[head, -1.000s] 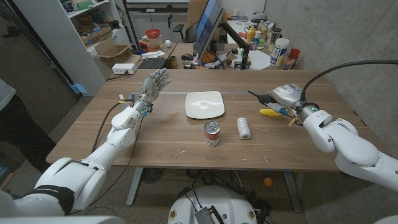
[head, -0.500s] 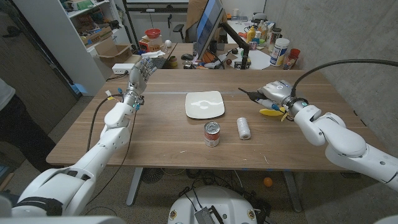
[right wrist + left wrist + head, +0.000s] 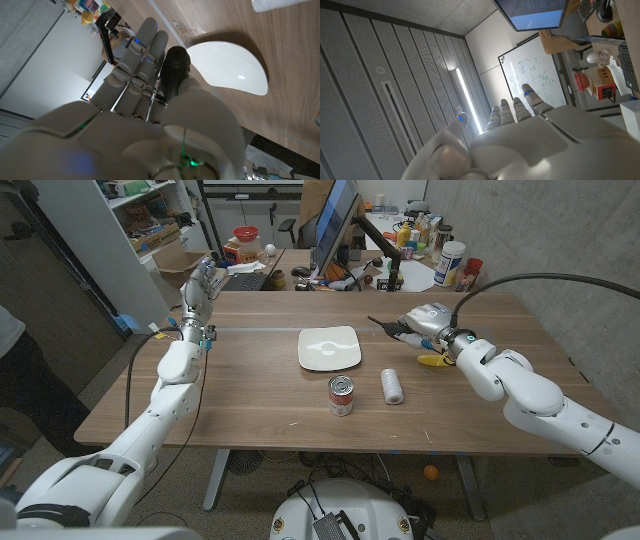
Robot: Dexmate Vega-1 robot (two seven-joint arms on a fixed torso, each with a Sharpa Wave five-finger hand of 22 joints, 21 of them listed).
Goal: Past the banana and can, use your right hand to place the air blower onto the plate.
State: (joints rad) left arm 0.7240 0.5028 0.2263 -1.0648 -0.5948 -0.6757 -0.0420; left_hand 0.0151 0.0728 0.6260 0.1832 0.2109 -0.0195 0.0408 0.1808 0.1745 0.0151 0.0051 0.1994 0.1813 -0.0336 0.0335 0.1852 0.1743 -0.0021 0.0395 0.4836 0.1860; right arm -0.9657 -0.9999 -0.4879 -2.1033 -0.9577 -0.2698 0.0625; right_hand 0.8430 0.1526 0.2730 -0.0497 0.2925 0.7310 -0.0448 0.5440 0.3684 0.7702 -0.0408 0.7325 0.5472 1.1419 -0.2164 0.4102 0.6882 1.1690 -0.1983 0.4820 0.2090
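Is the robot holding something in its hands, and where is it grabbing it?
The right hand holds the air blower around its black bulb. The left hand holds nothing.

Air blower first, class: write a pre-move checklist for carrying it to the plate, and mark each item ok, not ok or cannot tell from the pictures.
1. Right hand grips the air blower: ok, fingers wrap its black body in the right wrist view.
2. Plate free to receive it: ok, nothing lies on it.
3. Blower over the plate: not ok, it is off to the plate's right.
4. Banana out of the path: ok, it lies on the table under the right wrist.
5. Can and spool out of the path: ok, both stand nearer the robot than the plate.
6. Left hand out of the way: ok, raised at the table's far left.
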